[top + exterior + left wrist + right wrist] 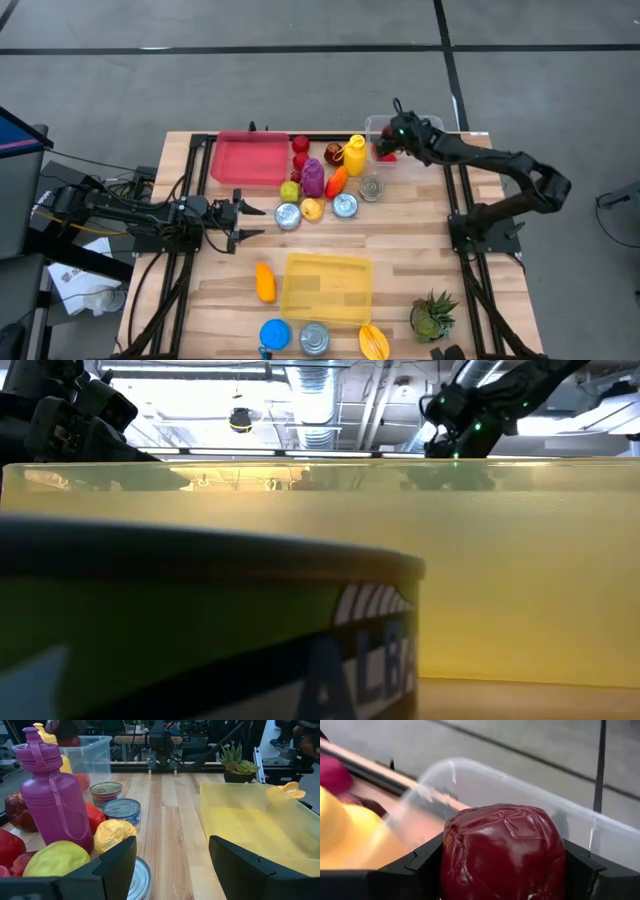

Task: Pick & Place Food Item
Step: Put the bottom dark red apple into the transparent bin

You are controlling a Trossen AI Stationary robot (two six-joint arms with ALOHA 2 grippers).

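My right gripper (387, 150) is at the table's far right, over the left part of a clear plastic tub (412, 128). It is shut on a dark red, wrinkled, rounded food item (502, 850), which shows as a red spot in the high view (385, 153). The tub's rim (520, 782) curves behind the item. My left gripper (252, 222) waits open and empty at the table's left middle, and its fingers point toward the right edge (172, 862). My right gripper pinches the red food item between its two fingers, one finger (422, 867) on each of its opposite sides (451, 855). The item fills the gap between the fingers. Its underside is hidden, so I cannot tell whether it rests on the tub.
Around the table's middle stand a purple bottle (313, 177), a yellow bottle (354, 155), several cans and pieces of fruit. A red tray (247, 158) lies far left and a yellow bin (326, 288) near the front. A potted plant (432, 315) stands front right.
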